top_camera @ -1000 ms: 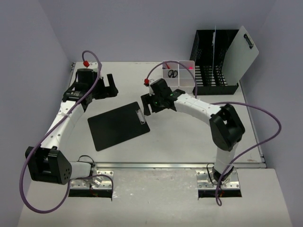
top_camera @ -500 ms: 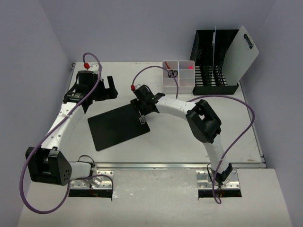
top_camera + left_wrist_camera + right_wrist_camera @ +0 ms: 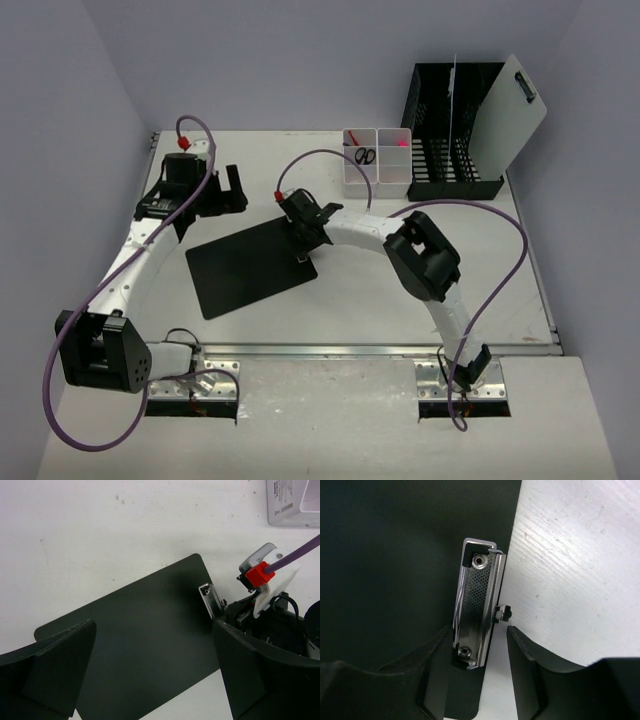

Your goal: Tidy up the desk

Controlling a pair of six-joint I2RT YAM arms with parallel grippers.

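Fingers (image 3: 50, 665) of the left gripper (image 3: 235, 188) are standing wide apart, gripping nothing, with the black clipboard (image 3: 250, 266) below them. Right gripper (image 3: 479, 630) fingers (image 3: 530, 680) are straddling the metal clip (image 3: 477, 595), with a gap showing. The desk (image 3: 400, 300) is lying beneath both. The white bin (image 3: 295, 502) sticker is reading illegibly.

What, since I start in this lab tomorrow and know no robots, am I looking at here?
You see two robot arms, the left arm and the right arm, bolted to a desk. Each ends in a two-finger gripper. The wide picture looks down from above; the other two come from cameras on the wrists. On the desk are a black clipboard, white bins with scissors, and a rack with a tilted white clipboard by it. The right gripper straddles the black clipboard's metal clip, jaws apart. The left gripper hangs open. Nothing is held.
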